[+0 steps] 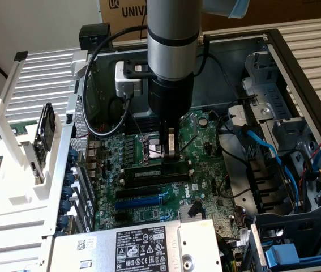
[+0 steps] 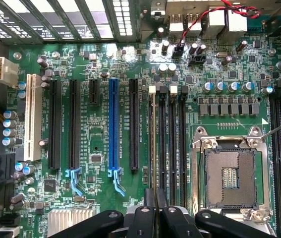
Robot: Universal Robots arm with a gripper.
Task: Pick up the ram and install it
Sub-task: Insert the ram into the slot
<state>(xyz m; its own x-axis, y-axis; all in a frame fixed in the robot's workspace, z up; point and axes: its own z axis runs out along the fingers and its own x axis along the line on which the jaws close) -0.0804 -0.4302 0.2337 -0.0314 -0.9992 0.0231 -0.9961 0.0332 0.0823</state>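
green mobo (image 2: 96,134), blue slot (image 2: 113,124), ram (image 2: 153,144) prob. green

Arm (image 1: 171,34) upright, gripper (image 1: 170,152) pointing down, fingers (image 2: 145,218) pinched, seemingly on ram (image 1: 146,173)

**LEGIBLE MARKINGS: ITEMS ON VIEW**

I am reading "UNIV", cut off by my own arm, beside a small "UR" logo on the cardboard box (image 1: 123,8). I am finding "DELL" in white on the motherboard (image 1: 187,195). "DELL" is also heading the black label (image 1: 143,249) on the power supply (image 1: 92,258), but its fine print is escaping me. The barcode sticker (image 1: 84,245) and the label on the ram (image 1: 149,173) are proving too small for me to read.
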